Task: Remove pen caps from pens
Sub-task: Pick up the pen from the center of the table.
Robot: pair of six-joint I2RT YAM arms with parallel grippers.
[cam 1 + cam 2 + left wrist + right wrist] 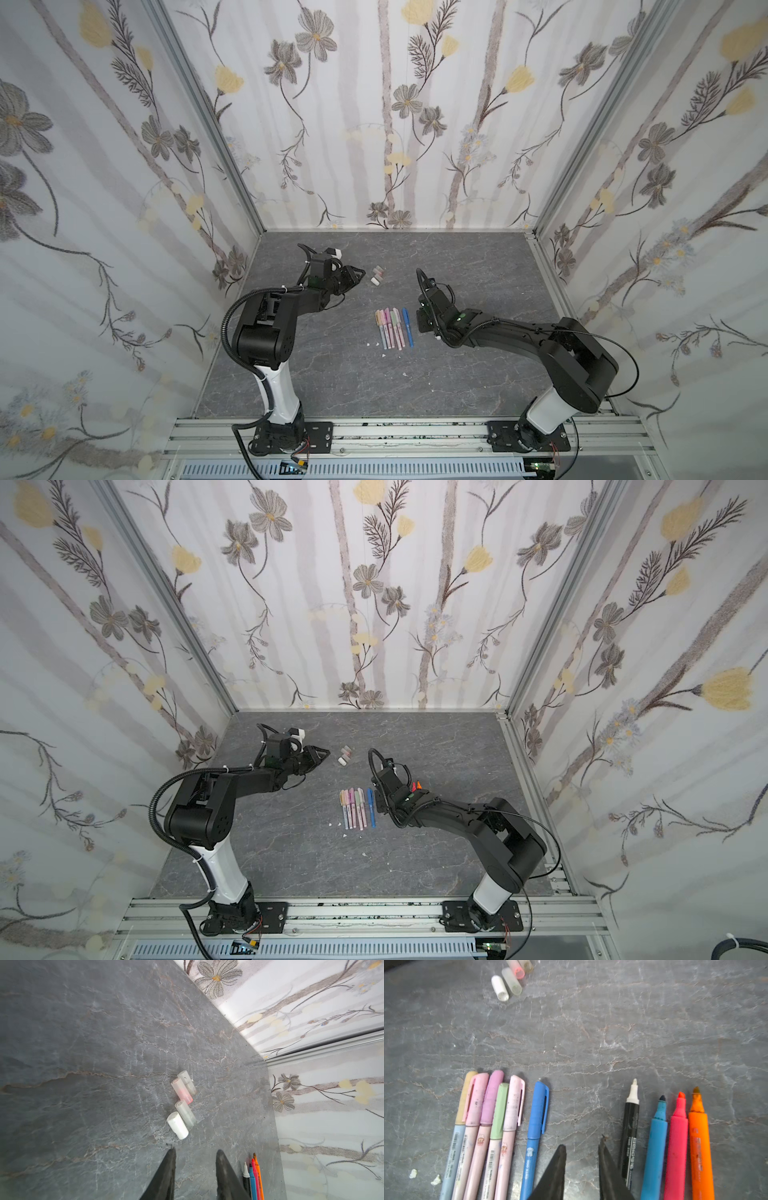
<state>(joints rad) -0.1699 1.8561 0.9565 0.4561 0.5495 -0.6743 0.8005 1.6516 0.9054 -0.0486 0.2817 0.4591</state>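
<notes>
Right hand [581, 1144] hangs empty, jaws apart, over the table [591, 1032] between the blue capped pen [537, 1109] and four uncapped markers [675, 1136]; left hand [196, 1150], likewise empty and parted, sits just beside four loose pen caps [182, 1103] farther back. Six capped pens [392, 328] lie side by side mid-table. Judged light, stiff, smooth, prone to rolling: take the blue one, set apart from its row, at mid-barrel and pinch its cap across the body.

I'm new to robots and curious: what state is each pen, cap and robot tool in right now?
Slim pens: six, all capped, lying side by side.
Markers: four, uncapped, tips bare.
Caps: four, off, lying loose together.
Left tool: open, empty.
Right tool: open, empty.
</notes>
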